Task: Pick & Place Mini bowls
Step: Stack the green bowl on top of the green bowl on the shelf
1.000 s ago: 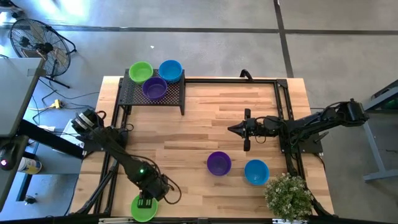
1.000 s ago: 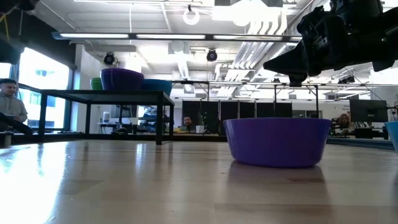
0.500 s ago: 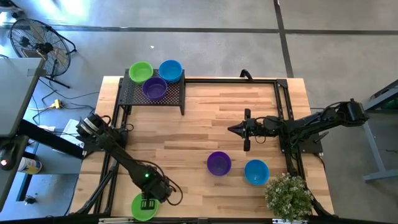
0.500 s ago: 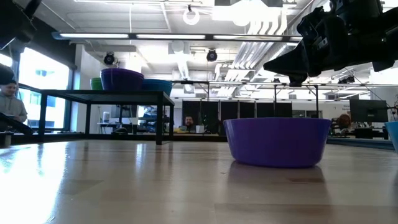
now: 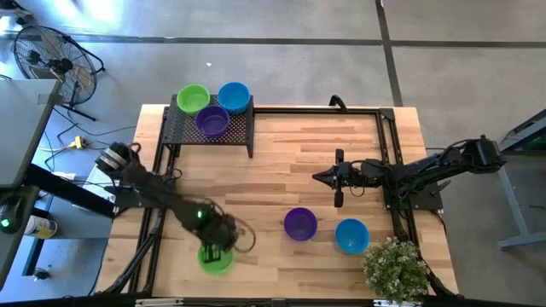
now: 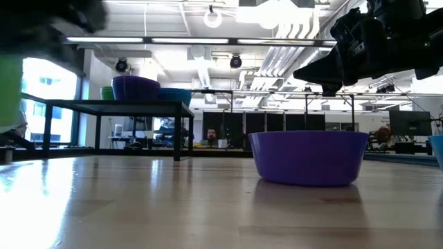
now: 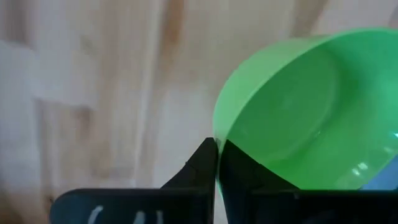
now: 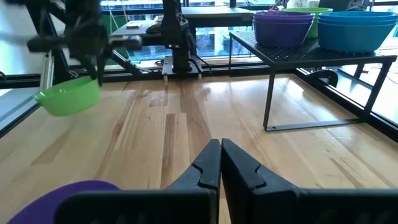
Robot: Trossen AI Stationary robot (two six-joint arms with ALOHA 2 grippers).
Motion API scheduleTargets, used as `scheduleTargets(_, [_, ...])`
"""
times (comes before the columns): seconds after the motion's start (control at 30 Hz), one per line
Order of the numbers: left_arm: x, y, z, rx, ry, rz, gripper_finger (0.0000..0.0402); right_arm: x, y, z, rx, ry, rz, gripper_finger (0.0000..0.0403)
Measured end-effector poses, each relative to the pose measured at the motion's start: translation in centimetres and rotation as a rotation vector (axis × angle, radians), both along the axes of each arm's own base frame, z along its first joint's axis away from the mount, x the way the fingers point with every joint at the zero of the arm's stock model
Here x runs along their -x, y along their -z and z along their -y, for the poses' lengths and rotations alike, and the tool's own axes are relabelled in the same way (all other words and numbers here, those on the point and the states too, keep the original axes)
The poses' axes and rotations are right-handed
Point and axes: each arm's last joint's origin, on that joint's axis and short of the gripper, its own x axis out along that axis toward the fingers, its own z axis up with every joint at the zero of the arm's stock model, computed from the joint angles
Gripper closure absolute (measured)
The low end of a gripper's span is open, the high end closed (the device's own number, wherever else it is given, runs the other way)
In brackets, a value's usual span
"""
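Lime-green glossy plastic bowl (image 5: 216,258) is now hanging off the wooden table (image 5: 281,162) at about seven o'clock, its rim pinched between the left gripper's (image 5: 216,247) closed fingers; a second ago it was sitting nearer the edge with those fingers spread. The pick is apparently succeeding. Farther off, at three o'clock, the right gripper (image 5: 338,180) is waiting, fingers pressed together, empty, above bare table.

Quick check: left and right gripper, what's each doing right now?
Left gripper: shut on the rim of the green bowl, lifted off the table.
Right gripper: shut, holding nothing, waiting above the table.
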Motion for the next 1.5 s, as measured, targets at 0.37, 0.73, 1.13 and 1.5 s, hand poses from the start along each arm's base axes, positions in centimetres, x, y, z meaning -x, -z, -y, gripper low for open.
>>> scheduleTargets(0.37, [-1.7,-3.0,-9.6,-0.16,-0.137,0.219,0.04,0.0,0.0,0.0,-0.002,0.001,-0.001,0.0401])
scheduleTargets(0.73, [1.8,0.2,-16.5,-0.235,-0.313,0.196,0.0401,0.0,0.0,0.0,-0.002,0.001,-0.004,0.0402])
scheduleTargets(1.13, [3.3,0.6,-17.9,-0.253,-0.401,0.227,0.0347,0.0,0.1,0.1,0.004,0.031,-0.009,0.0401])
scheduleTargets(1.5, [4.4,-0.5,-17.8,-0.262,-0.378,0.252,0.0315,0.0,0.1,0.1,0.001,0.035,-0.012,0.0402])
